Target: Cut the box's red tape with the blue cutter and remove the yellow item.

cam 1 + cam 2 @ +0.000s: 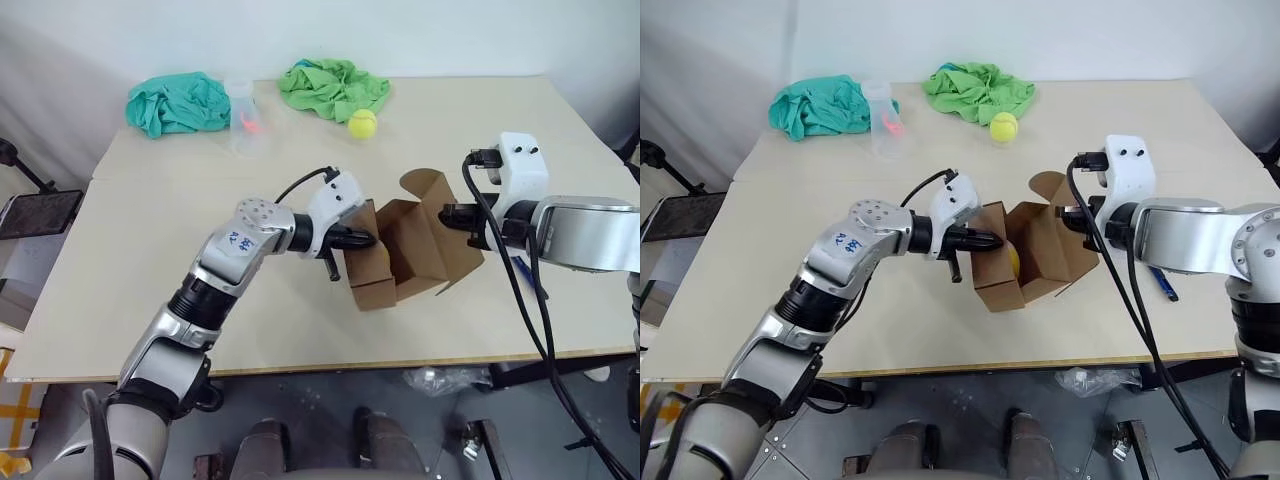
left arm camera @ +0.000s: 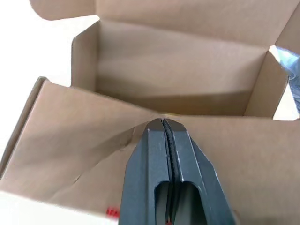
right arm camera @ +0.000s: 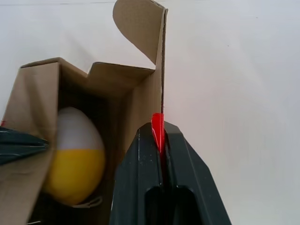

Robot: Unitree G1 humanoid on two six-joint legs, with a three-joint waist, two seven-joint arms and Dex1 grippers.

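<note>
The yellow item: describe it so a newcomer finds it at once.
On the table, find the opened box held between both grippers. The yellow item sits inside it: smooth, egg-like, yellow below and whitish above, unlike the fuzzy tennis ball lying loose near the green cloth.

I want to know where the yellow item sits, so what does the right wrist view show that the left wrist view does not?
The right wrist view alone shows the yellow item inside the box, whitish on top, and red tape pinched with a flap in the shut right gripper. The left wrist view shows the shut left gripper pressed against a flap. Both show the opened box with flaps spread.
</note>
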